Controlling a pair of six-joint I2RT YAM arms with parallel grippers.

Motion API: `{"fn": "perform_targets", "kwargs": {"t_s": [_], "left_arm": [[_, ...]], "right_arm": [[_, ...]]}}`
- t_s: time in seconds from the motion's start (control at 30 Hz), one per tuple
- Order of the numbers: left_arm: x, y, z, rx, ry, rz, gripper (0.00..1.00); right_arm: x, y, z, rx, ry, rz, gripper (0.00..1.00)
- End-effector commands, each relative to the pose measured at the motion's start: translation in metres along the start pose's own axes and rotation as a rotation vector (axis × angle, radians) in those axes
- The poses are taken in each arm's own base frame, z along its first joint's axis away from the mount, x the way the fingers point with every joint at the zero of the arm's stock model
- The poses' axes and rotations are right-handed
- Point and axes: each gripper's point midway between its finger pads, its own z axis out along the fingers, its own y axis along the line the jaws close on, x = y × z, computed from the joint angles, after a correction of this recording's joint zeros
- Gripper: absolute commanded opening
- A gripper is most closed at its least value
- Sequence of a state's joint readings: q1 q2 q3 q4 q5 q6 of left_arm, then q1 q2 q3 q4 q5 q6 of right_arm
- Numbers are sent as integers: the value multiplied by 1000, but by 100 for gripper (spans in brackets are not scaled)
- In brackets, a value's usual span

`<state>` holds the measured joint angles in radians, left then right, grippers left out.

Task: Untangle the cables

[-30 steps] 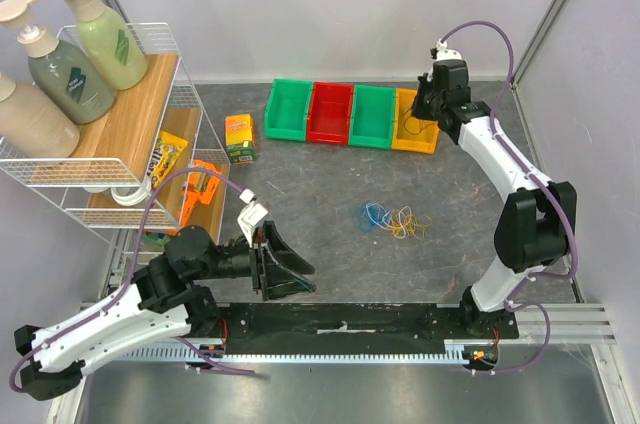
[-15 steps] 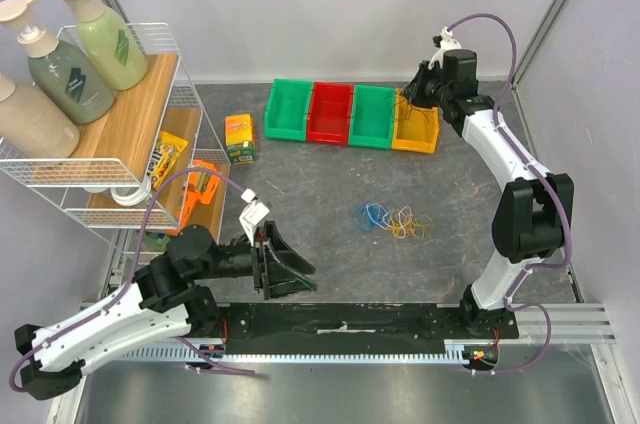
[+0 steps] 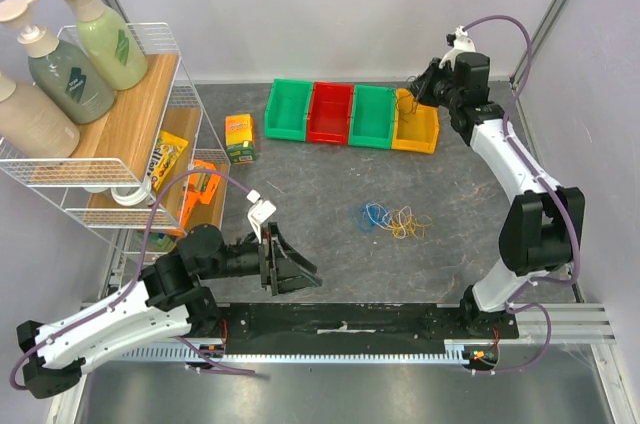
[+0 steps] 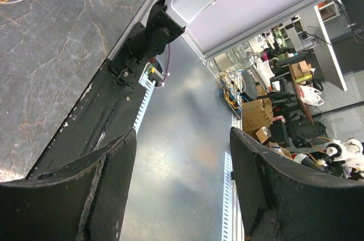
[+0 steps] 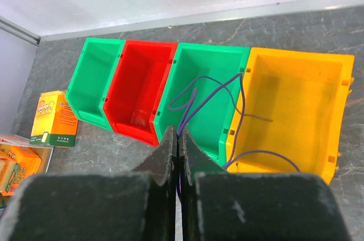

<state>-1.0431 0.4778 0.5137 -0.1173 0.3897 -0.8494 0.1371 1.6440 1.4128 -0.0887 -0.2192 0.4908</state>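
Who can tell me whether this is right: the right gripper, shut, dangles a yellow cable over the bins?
Not quite. The right wrist view shows the cable in the right gripper is purple, not yellow. The rest stands: the gripper is shut on it, dangling it over the bins.

A thin purple wire point(image 5: 243, 96) hangs pinched in the right gripper point(image 5: 179, 136), curling in loose loops over a green bin point(image 5: 210, 49) and the yellow bin point(image 5: 296, 54). The other cables point(image 3: 395, 219), blue and yellow curls, lie tangled together mid-table point(image 3: 300, 179).
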Motion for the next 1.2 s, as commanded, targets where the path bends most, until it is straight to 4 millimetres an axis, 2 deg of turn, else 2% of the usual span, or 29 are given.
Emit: {"fn": "perform_targets", "kwargs": {"t_s": [0.0, 0.2, 0.5, 0.53, 0.67, 0.73, 0.8, 0.9, 1.07, 1.17], "left_arm": [[-4, -2, -3, 2, -38, -41, 73], [-4, -1, -5, -9, -42, -41, 73], [-1, 5, 6, -29, -10, -60, 73], [0, 7, 6, -34, -10, -63, 73], [-1, 9, 7, -41, -12, -70, 73], [-1, 7, 7, -36, -12, -73, 73], [-1, 8, 7, -38, -15, -79, 73], [1, 9, 6, -41, -12, -87, 73], [2, 11, 8, -52, -9, -100, 73], [3, 12, 10, -55, -1, -102, 73]], "right_arm": [[12, -20, 19, -33, 5, 98, 0], [30, -58, 44, 2, 43, 156, 0], [50, -76, 78, 21, 56, 202, 0], [53, -83, 81, 47, 51, 207, 0], [71, -110, 99, 149, 90, 144, 0], [80, -116, 106, 165, 135, 108, 0], [80, -125, 109, 214, 128, 72, 0], [95, -144, 107, 302, 184, 46, 0], [120, -148, 115, 311, 269, 30, 0], [127, -137, 121, 280, 289, 28, 0]]}}
